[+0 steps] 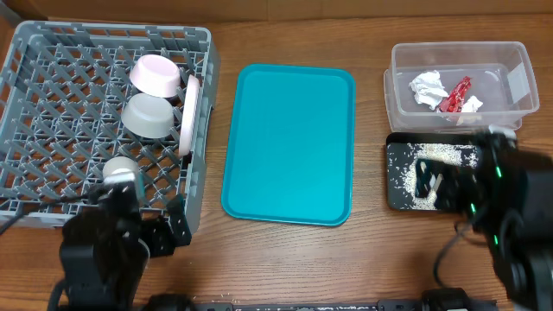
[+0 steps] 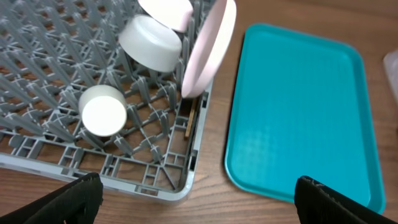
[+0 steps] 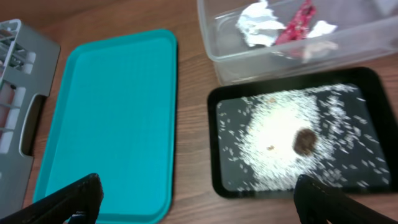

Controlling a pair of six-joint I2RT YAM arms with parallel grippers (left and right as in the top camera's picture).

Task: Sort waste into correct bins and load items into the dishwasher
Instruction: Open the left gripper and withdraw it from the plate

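Observation:
The grey dish rack (image 1: 52, 130) at the left holds a pink plate (image 1: 188, 112) on edge, a pink bowl (image 1: 155, 74), a grey bowl (image 1: 149, 115), a white cup (image 1: 118, 168) and a thin wooden stick (image 2: 191, 119) by its right wall. The clear tub (image 1: 505, 108) holds white tissue (image 1: 428, 87) and a red wrapper (image 1: 455, 93). The black tray (image 3: 217, 143) holds rice grains (image 3: 273, 134) and a brown lump (image 3: 304, 141). My left gripper (image 2: 196, 202) is open and empty by the rack's front right corner. My right gripper (image 3: 196, 202) is open and empty above the black tray.
An empty teal serving tray (image 1: 289, 142) lies in the middle between the rack and the bins. The wooden table's front edge runs just below both arms.

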